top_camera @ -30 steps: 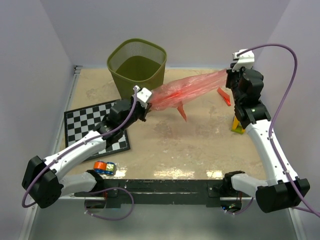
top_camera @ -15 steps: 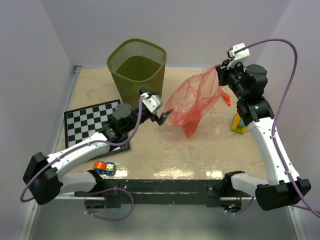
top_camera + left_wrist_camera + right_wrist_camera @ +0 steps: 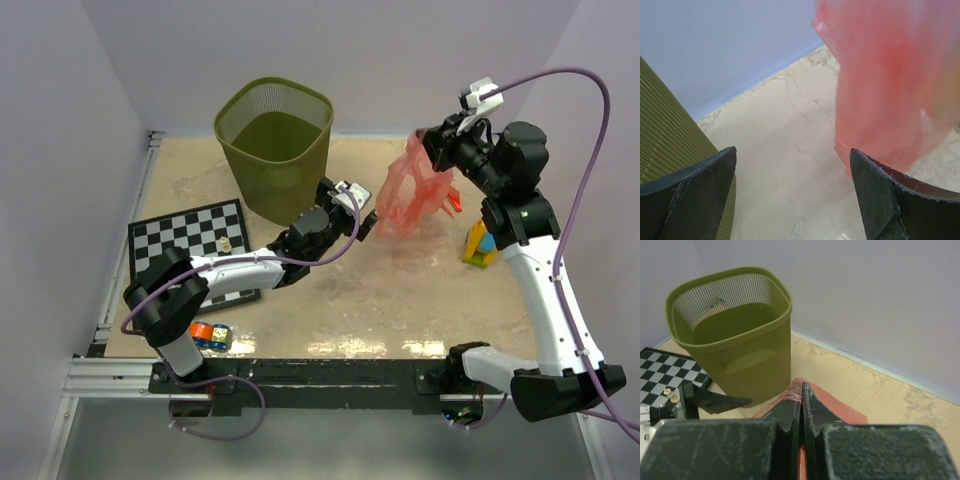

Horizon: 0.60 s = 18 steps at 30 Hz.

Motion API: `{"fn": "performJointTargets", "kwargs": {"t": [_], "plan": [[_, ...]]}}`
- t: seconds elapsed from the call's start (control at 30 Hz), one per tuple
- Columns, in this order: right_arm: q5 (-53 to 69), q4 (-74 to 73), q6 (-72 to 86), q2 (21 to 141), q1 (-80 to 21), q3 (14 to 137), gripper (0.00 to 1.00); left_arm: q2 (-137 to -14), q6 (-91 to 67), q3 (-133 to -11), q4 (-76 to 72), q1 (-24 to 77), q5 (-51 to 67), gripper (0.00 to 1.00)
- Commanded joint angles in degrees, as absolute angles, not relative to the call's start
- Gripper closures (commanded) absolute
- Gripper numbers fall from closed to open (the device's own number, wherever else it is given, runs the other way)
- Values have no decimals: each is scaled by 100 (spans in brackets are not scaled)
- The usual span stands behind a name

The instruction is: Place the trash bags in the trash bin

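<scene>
Left gripper (image 3: 358,212), near centre-table: jaws spread wide, empty. At its two o'clock, the trash bag (image 3: 412,195) hangs pinched in the clamped right gripper (image 3: 432,150), outside the trash bin (image 3: 275,140), at the bin's four o'clock.

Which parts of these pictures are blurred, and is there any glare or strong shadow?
Left wrist view: the trash bag is a soft pink blur, while the fingers of the left claw look sharp. Right wrist view: the trash bin is in focus, mesh clear. Top external view: even light, weak shadows, pale shine on the table near its front edge.
</scene>
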<state>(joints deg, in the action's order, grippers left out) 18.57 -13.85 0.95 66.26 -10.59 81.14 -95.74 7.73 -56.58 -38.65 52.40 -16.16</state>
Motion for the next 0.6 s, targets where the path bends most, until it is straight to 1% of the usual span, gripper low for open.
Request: {"fn": "performJointTargets", "kwargs": {"t": [0.0,0.13,0.2,0.27,0.3,0.37,0.43,0.5,0.57], "plan": [[2250,-1652,150,6504,-1072,8498,100,-9650,668,-5792,-5193,5221,-1540,0],[2093,-1828,62,6644,-1072,8727,100,-9809,501,-5863,-5308,5238,-863,0],[1978,-1846,44,6732,-1072,8868,100,-9678,379,-5714,-5169,5238,-870,1],[1916,-1820,44,6829,-1072,9017,100,-9327,81,-5486,-4687,5221,-1124,2],[1951,-1802,44,6873,-1072,9070,100,-9116,53,-5223,-4502,5168,-1055,3],[2108,-1819,-200,6926,-1072,9105,100,-8528,-114,-4522,-4543,5063,-740,2],[2188,-1828,-281,6943,-1072,9036,100,-7896,235,-3949,-4684,5045,-467,1],[2293,-1820,-360,6935,-1072,8895,100,-7481,605,-3692,-4781,5054,-46,1],[2364,-1732,-369,6935,-1072,8702,100,-7339,764,-3761,-4790,5071,297,1]]}}
